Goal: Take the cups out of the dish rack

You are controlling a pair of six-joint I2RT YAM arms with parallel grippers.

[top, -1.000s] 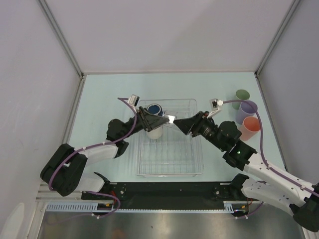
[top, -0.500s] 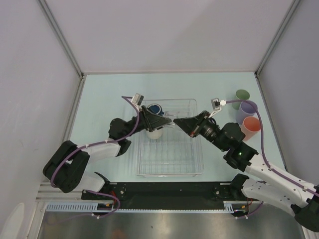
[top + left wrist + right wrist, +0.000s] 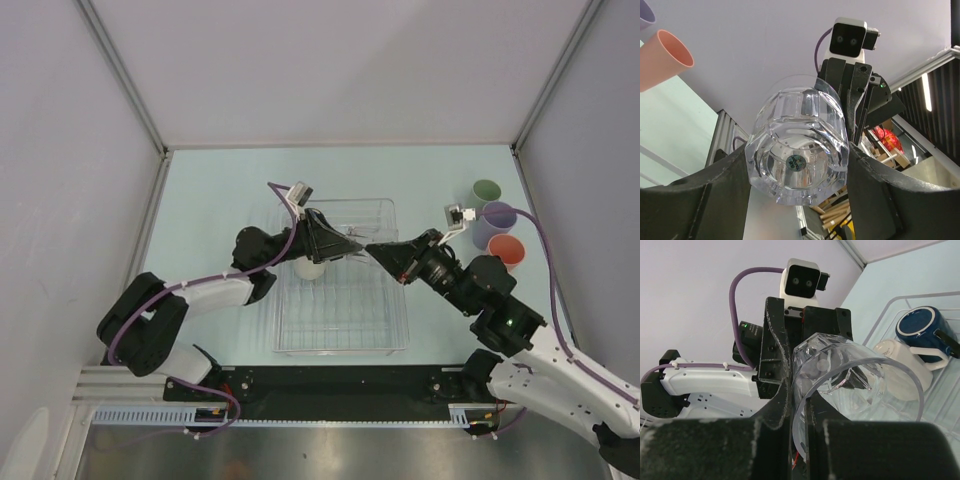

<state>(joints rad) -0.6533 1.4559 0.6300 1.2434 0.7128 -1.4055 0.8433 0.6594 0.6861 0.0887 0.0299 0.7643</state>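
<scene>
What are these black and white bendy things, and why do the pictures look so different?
They are two robot arms bolted to a pale blue table. One picture looks down from above; the other two come from a camera on each wrist, so fingers look huge. The left gripper and the right gripper both grip one clear glass tumbler above a clear plastic dish rack. A cream-white mug and a dark blue mug are in the rack. A sage green cup, a lavender cup and a salmon-orange cup stand on the table at the right.
</scene>
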